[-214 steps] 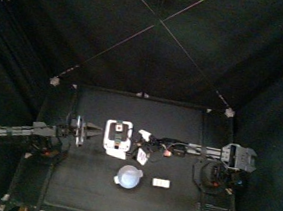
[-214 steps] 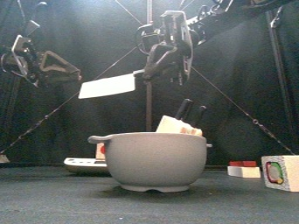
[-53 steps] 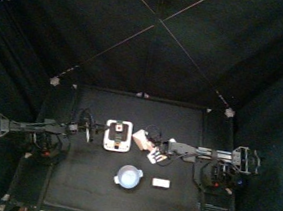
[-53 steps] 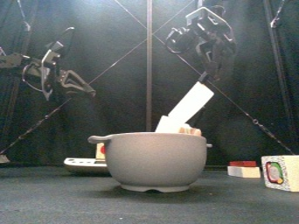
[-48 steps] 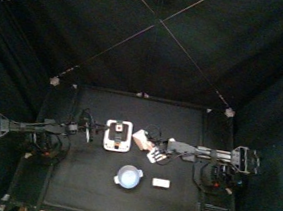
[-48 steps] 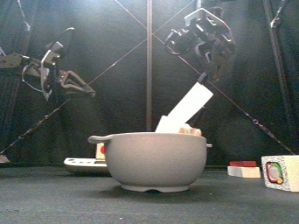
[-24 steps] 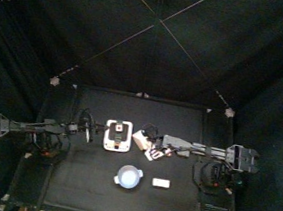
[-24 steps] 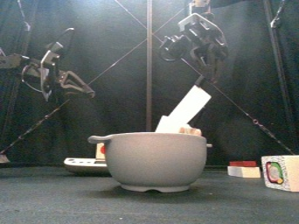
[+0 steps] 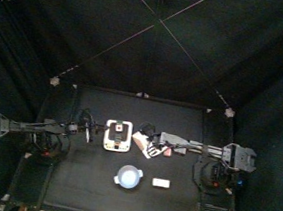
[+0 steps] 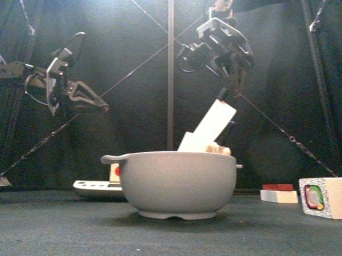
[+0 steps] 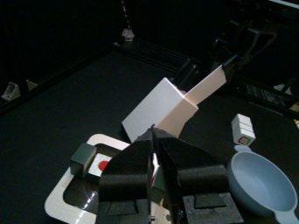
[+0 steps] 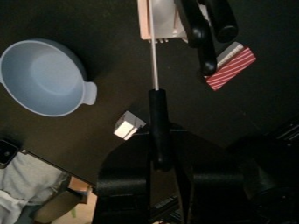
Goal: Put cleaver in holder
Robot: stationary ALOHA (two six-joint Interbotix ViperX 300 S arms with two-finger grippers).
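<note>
Cleaver [image 10: 214,122] lodged blade-down in holder [image 9: 118,134], 1 o'clock of bowl [image 10: 171,185], leaning to 1 o'clock | right gripper [image 10: 221,55] at handle, hold cannot be told | left gripper [image 11: 156,171] shut, empty | risk: cleaver levered out or holder tipped if handle is snagged.

A whitish blade marks the cleaver [image 10: 217,121]. The holder [image 11: 158,112] is tan, the bowl [image 12: 44,75] pale blue inside and grey outside. A red-and-white striped piece [image 12: 230,66] lies on the black counter [image 9: 86,175].
</note>
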